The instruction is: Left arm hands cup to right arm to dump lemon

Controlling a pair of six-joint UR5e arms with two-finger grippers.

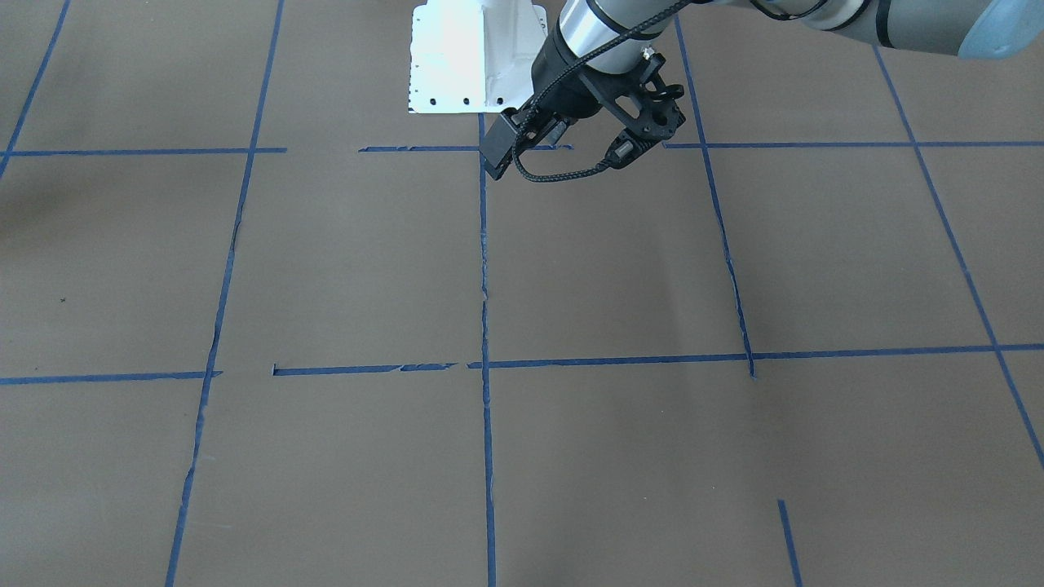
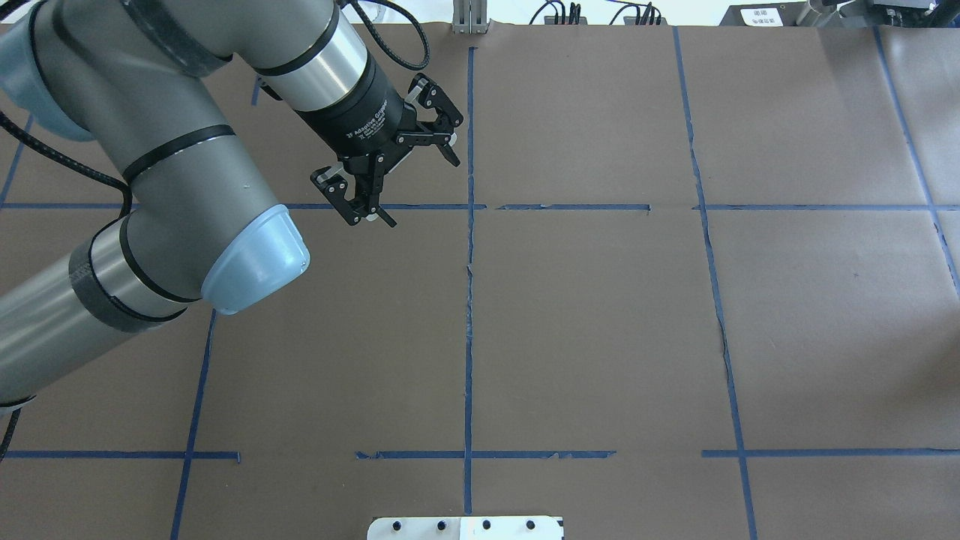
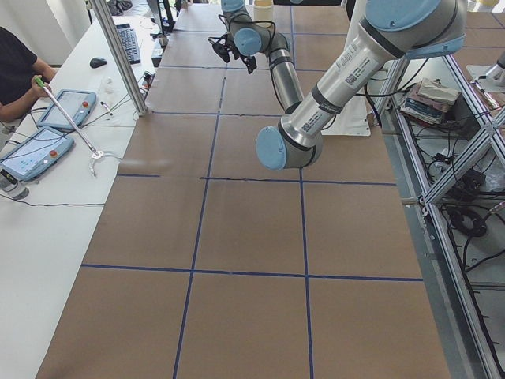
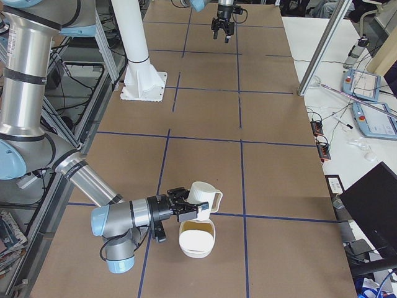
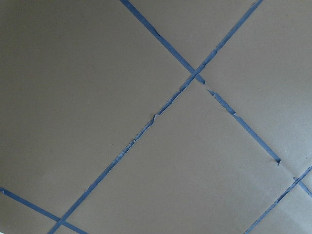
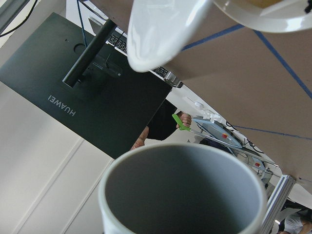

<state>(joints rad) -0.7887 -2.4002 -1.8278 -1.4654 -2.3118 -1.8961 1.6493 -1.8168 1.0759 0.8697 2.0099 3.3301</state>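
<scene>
Two arms, one cup, one bowl. Low in the right-side view, the right arm (image 4: 80, 180) had the right gripper (image 4: 189, 208) at the cup (image 4: 201, 194), which was tipped sideways beside the white bowl (image 4: 197, 251). The bowl's inside looked yellowish. Those fingers clamped the cup. The table (image 2: 600, 322) was brown paper under a blue tape grid (image 2: 469, 300), with a white desk and two tablets (image 3: 35, 150) alongside. The cup was white, with a squared handle and a grey inside. At the far top, the left gripper (image 2: 424, 192) hung spread wide and empty.
</scene>
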